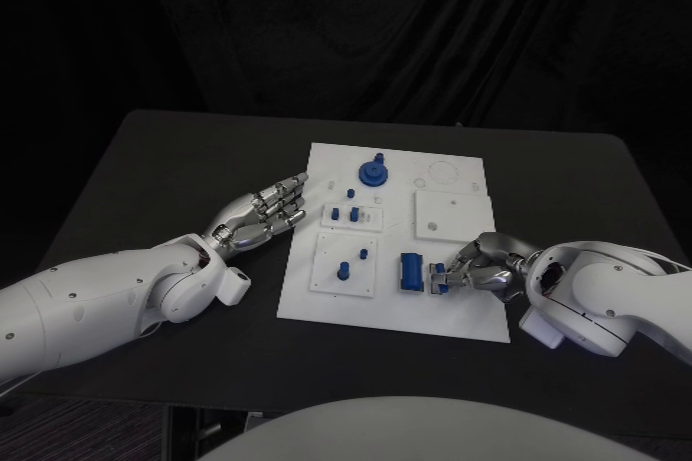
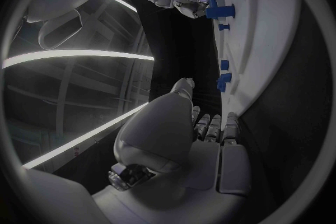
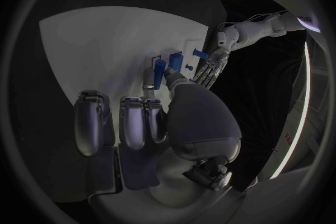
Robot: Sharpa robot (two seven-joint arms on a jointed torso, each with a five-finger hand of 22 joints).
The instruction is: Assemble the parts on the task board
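Note:
The white task board [image 1: 447,306] lies in the middle of the black table. My left hand [image 1: 268,212] is held open in the air just off the board's left edge, holding nothing; its straight fingers [image 2: 212,125] point along the board [image 2: 280,50]. My right hand [image 1: 479,266] is held over the board's right front part and pinches a small blue part [image 1: 437,274] between thumb and a finger, right beside a blue block [image 1: 411,273]. In the right wrist view the pinched part [image 3: 159,71] shows in front of my right hand [image 3: 140,117]. A round blue part [image 1: 375,171] stands at the board's far side.
Small blue pegs [image 1: 346,214] stand in a raised plate near the left hand, and two more [image 1: 346,271] in the front plate. A bare square plate [image 1: 450,211] sits on the board's right. Bare black table [image 1: 159,171] surrounds the board.

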